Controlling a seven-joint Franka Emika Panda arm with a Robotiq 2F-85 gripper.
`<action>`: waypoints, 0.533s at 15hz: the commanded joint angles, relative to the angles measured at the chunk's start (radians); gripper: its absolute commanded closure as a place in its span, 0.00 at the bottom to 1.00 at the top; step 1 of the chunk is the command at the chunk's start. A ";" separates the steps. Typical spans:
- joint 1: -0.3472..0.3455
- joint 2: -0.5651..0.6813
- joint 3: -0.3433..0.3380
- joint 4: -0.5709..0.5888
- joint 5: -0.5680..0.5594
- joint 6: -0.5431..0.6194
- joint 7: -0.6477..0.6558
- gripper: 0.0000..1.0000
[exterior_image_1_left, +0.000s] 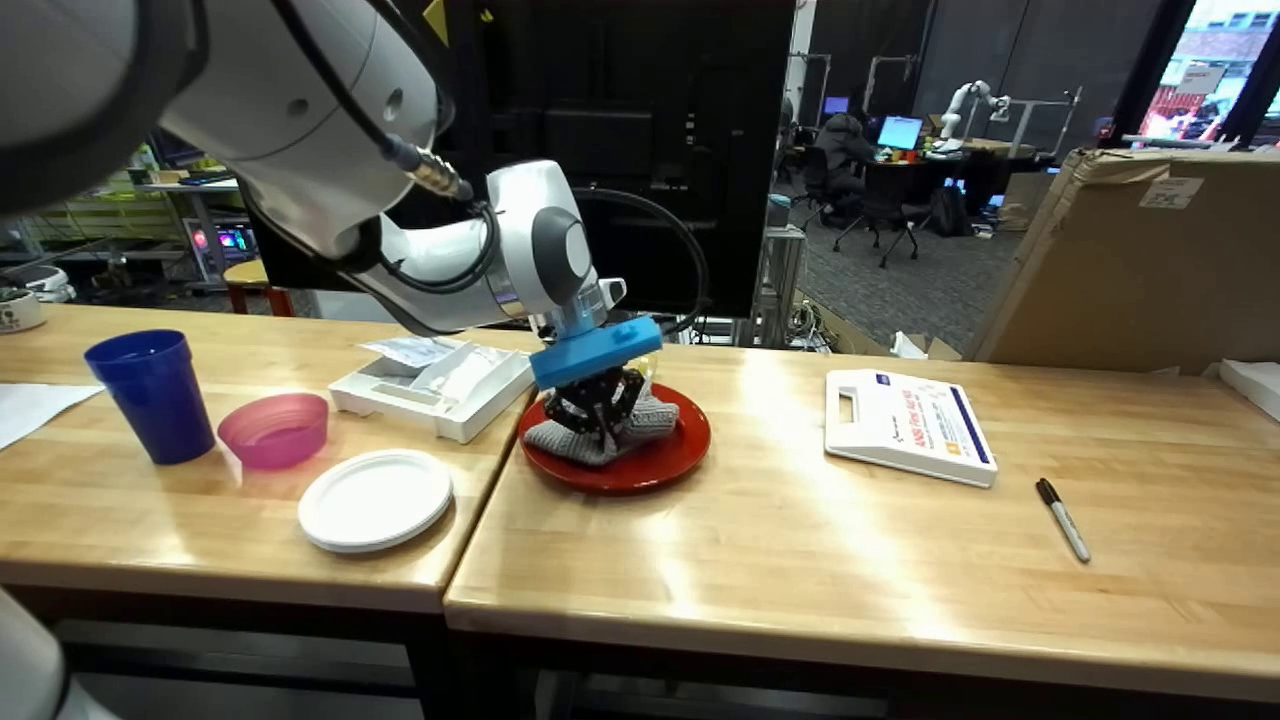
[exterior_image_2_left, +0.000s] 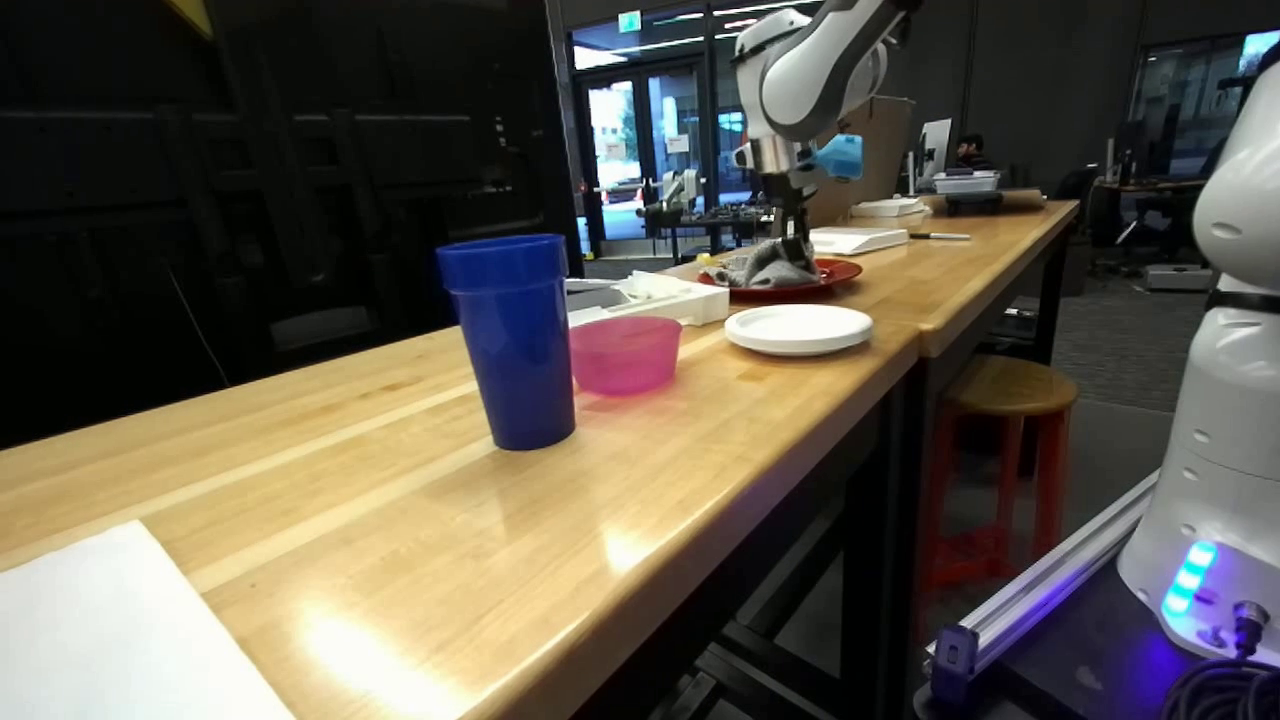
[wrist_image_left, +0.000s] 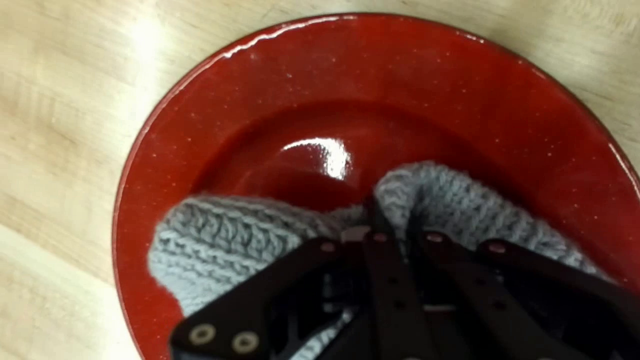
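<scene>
Cloth (wrist_image_left: 230, 245), grey and knitted, lies crumpled on the red plate (wrist_image_left: 350, 60), straight beneath the end effector (exterior_image_1_left: 602, 430), whose fingers point down and stand pressed together, apparently pinching a raised fold at their tips. In the wrist view its long axis runs crosswise, a lobe spreading to each side of that pinch. The plate sits on the bench (exterior_image_1_left: 760, 540).

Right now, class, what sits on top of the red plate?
A crumpled grey cloth lies on the red plate, with the gripper closed on it. The plate is partly covered by the cloth, so anything between them cannot be seen.
</scene>
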 joint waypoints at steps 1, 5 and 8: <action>0.015 0.030 0.002 0.032 -0.054 -0.039 -0.126 0.98; 0.015 0.060 -0.008 0.054 -0.051 -0.022 -0.355 0.98; 0.009 0.073 -0.013 0.074 -0.073 -0.014 -0.517 0.98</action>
